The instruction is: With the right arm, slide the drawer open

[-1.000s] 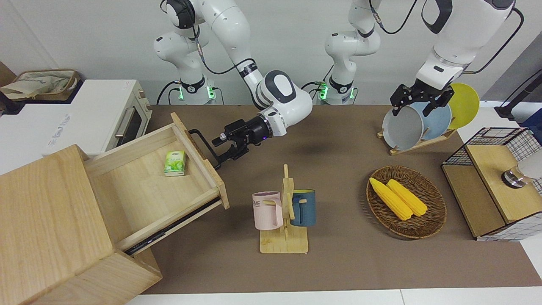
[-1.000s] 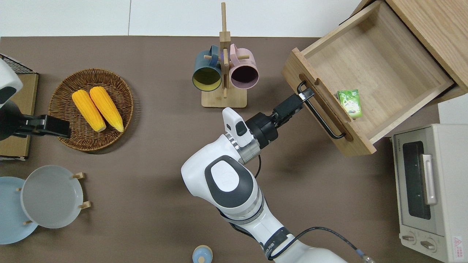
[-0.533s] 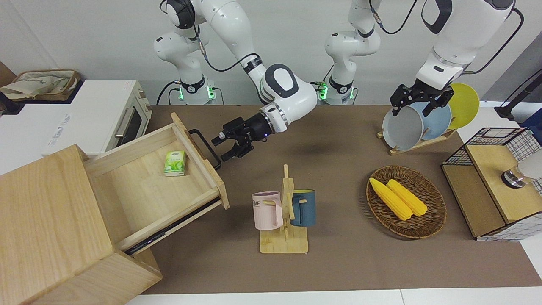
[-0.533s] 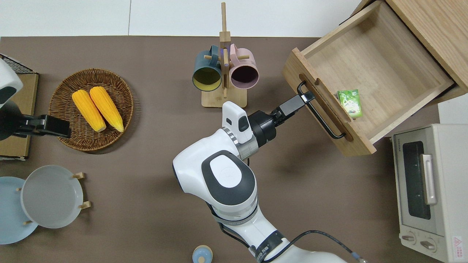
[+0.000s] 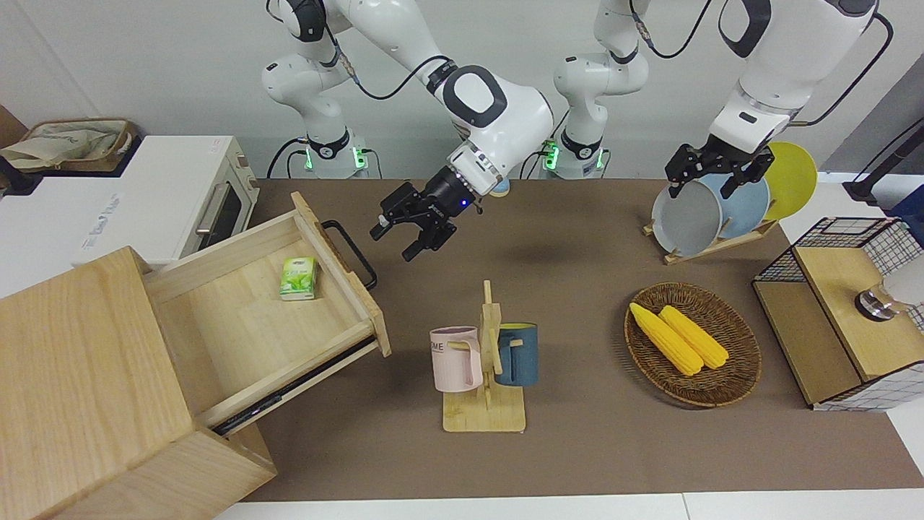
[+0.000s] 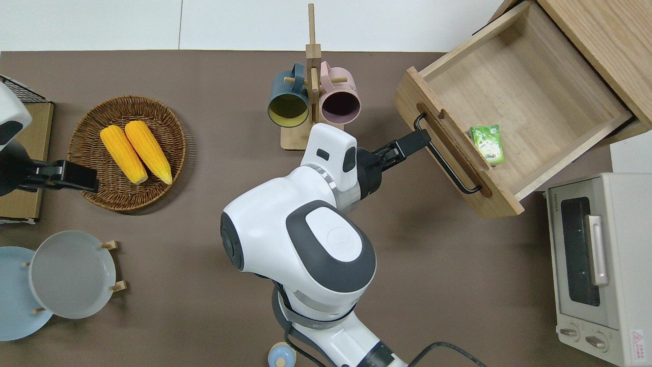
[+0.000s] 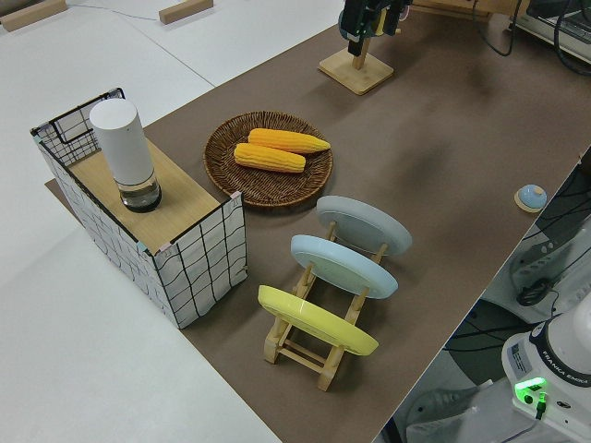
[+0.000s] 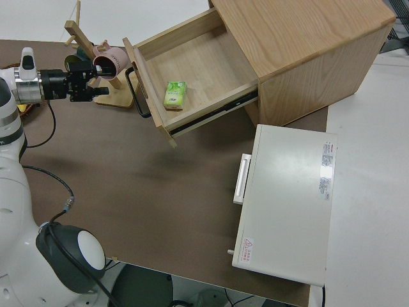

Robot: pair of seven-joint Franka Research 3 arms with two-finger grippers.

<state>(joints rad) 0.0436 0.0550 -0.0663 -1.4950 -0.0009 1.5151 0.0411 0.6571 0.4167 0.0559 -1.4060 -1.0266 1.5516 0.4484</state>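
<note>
Since the drawer, drawn out of its box at the bench's right-arm end, looks stiff and rail-guided, its black bar handle, at nine o'clock of the released, empty right claw, is judged the hold.

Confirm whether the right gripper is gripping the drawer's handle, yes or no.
No: the right gripper is open and clear of the drawer's black handle.
</note>
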